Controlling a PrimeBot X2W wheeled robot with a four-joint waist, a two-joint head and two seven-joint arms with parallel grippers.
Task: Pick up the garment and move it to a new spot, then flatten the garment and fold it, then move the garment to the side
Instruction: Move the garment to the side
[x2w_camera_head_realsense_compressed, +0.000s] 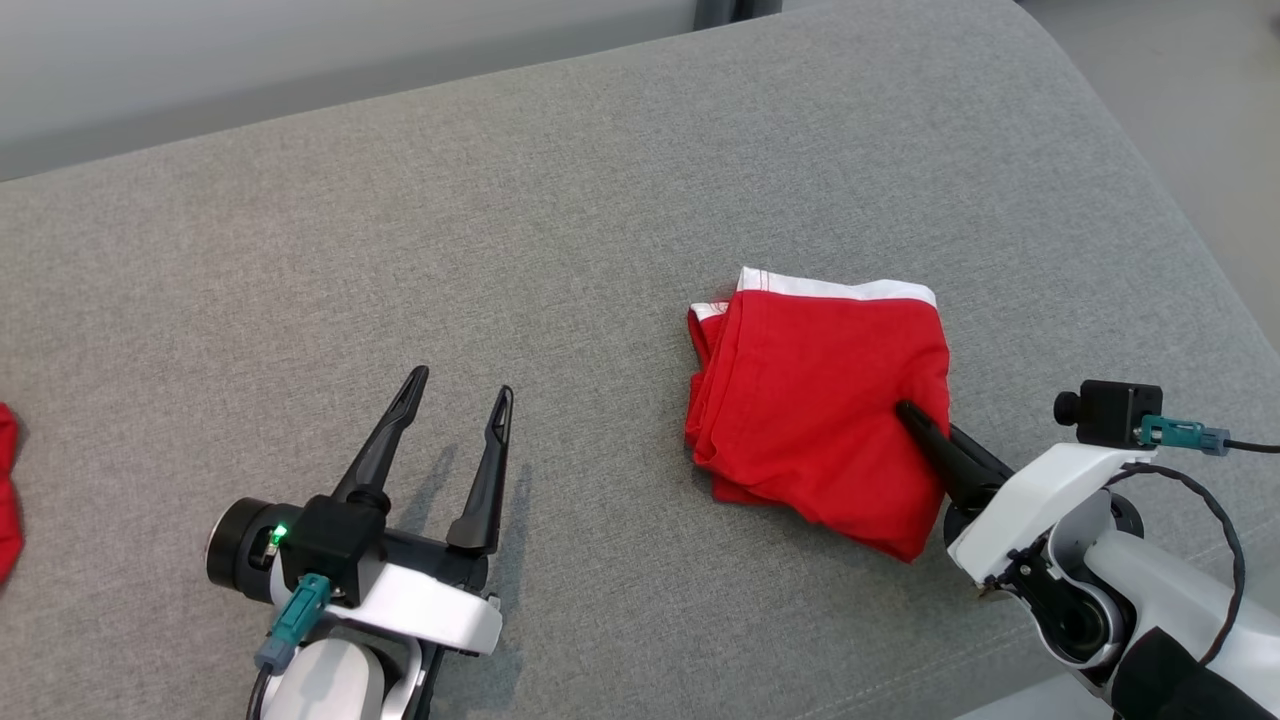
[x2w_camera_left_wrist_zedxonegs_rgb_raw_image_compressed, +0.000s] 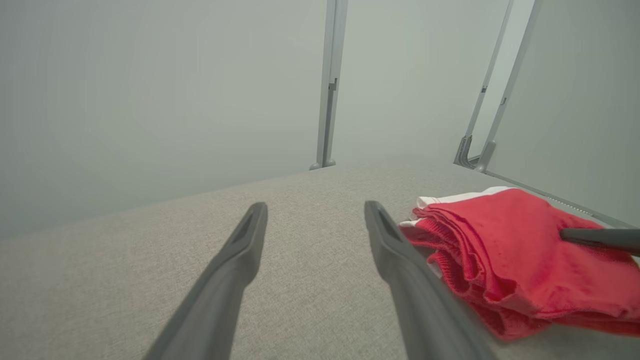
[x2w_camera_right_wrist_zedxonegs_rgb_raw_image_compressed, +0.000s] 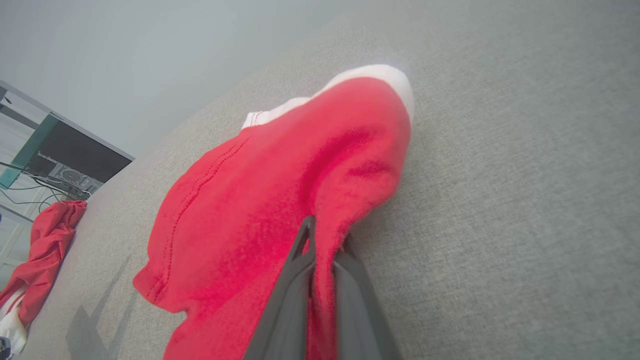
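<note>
Two grippers hang over a grey cushion (x2w_camera_head_realsense_compressed: 600, 200). The red garment (x2w_camera_head_realsense_compressed: 815, 410) is folded into a rough square with a white band (x2w_camera_head_realsense_compressed: 840, 288) along its far edge. It lies on the cushion at about three o'clock from the middle of the head view. The right gripper (x2w_camera_head_realsense_compressed: 905, 408) reaches in from five o'clock, its fingers pinched together on a fold near the garment's right edge. The left gripper (x2w_camera_head_realsense_compressed: 455, 400), at eight o'clock, is spread wide and empty, well apart from the garment. Another red cloth (x2w_camera_head_realsense_compressed: 8, 490) lies at the nine o'clock edge.
</note>
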